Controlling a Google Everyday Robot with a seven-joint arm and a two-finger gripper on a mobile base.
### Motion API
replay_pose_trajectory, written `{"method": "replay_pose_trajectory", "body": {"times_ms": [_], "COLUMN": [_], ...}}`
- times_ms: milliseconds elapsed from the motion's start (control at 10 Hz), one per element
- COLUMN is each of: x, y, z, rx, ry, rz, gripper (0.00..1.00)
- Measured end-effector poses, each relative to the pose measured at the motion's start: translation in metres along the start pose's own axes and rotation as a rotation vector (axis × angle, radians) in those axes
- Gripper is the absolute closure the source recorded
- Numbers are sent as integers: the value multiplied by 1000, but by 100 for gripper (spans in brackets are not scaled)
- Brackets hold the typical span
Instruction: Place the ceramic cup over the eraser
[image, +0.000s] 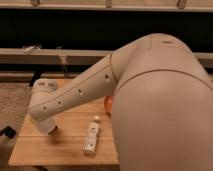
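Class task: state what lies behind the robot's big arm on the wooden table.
Behind the arm, only an edge of the orange bowl shows on the table; the rest is covered. The white bottle lies in front. The gripper is at the table's left, its grasp hidden.

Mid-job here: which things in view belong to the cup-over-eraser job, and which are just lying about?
Job:
- gripper, at the end of the arm, over the left side of the table
- white tapered shape under it, probably the ceramic cup
- eraser: not visible

Lying about:
- white bottle, lying mid-table
- orange bowl, mostly hidden behind the arm
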Motion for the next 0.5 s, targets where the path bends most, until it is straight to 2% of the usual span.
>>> {"method": "replay_pose_trajectory", "body": {"times_ms": [200,400,500], "x": [9,12,13], "y": [-11,-14,-14], "z": [22,36,42], "rx": [5,4,2], "ry": [22,36,42], "rz": [46,91,111], "gripper": [31,20,20]}}
